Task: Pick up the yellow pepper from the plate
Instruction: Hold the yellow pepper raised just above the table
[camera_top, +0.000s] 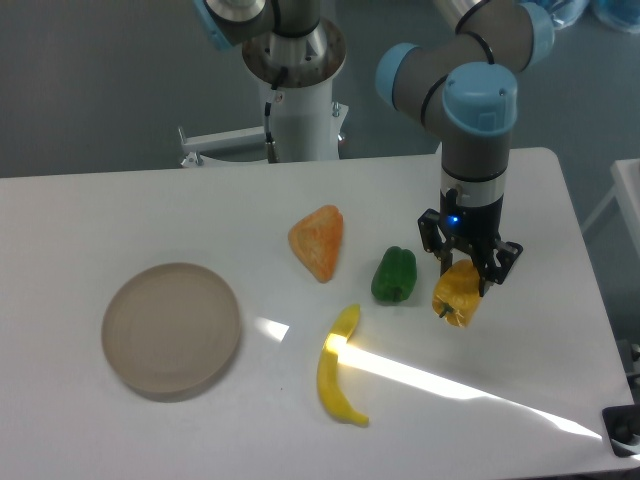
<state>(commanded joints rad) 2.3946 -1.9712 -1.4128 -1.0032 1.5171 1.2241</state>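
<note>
Gripping the yellow pepper (456, 296) at right, the gripper (467, 270) hides its upper part; pepper-table contact is unclear. The plate (172, 328), far left, holds nothing. A green pepper (394, 274) sits nearby.

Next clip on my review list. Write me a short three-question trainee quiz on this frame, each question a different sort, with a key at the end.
1. True or false: the yellow pepper is lying on the plate.
2. Multiple choice: which item sits nearest the yellow pepper on its left in the picture? A) the banana B) the green pepper C) the orange wedge
3. Fill in: the gripper is closed around the ______.

Key
1. False. The plate holds nothing; the yellow pepper is at the right side of the table, between the gripper's fingers.
2. B.
3. Yellow pepper.
</note>
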